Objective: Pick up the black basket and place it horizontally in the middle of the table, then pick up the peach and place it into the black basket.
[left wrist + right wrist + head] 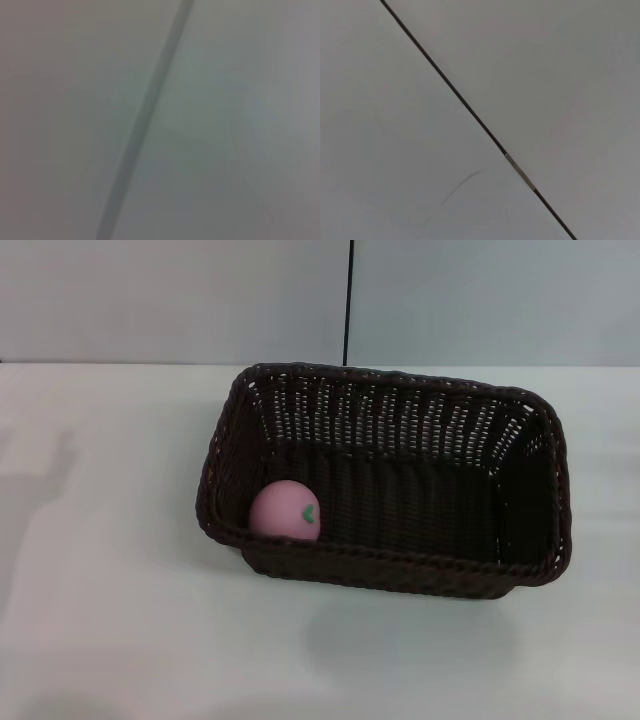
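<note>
The black basket (390, 480) lies lengthwise across the middle of the white table (100, 570) in the head view. The pink peach (285, 511) rests inside it, in the near left corner, with its green leaf facing forward. Neither gripper shows in any view. Both wrist views show only a pale flat surface crossed by a dark seam line.
A grey wall with a dark vertical seam (349, 300) stands behind the table's far edge. White tabletop surrounds the basket on all sides.
</note>
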Tool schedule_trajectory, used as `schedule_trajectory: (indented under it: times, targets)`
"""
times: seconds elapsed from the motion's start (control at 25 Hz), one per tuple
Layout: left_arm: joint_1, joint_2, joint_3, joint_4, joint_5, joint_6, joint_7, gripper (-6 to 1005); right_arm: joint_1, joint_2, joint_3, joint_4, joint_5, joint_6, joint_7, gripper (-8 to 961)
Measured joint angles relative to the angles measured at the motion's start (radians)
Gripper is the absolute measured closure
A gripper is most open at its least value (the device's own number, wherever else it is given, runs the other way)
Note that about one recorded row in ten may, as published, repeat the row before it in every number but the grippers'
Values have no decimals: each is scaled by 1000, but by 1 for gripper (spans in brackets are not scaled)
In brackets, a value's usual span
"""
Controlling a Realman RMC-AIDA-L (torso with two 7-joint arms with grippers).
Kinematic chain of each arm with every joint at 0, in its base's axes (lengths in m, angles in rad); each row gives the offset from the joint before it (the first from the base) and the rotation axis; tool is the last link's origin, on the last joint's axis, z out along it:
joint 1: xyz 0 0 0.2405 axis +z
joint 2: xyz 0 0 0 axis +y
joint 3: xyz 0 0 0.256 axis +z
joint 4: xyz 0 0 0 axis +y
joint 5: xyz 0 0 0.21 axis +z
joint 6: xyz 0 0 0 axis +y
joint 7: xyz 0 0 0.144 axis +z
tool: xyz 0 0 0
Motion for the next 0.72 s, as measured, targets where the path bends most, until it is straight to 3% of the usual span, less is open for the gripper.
schedule_trajectory:
  times: [0.08,0.2,0.72]
  targets:
    - [0,0,0,0,0,0,0,140,-1,0,2,0,1,0,0,453]
    - [41,0,-102,-35,-5,1,86,140,-2,1,5,0,3,-1,0,453]
    - [42,0,-115,-39,-7,-8,91,140,3,1,-2,-6,0,5,-1,453]
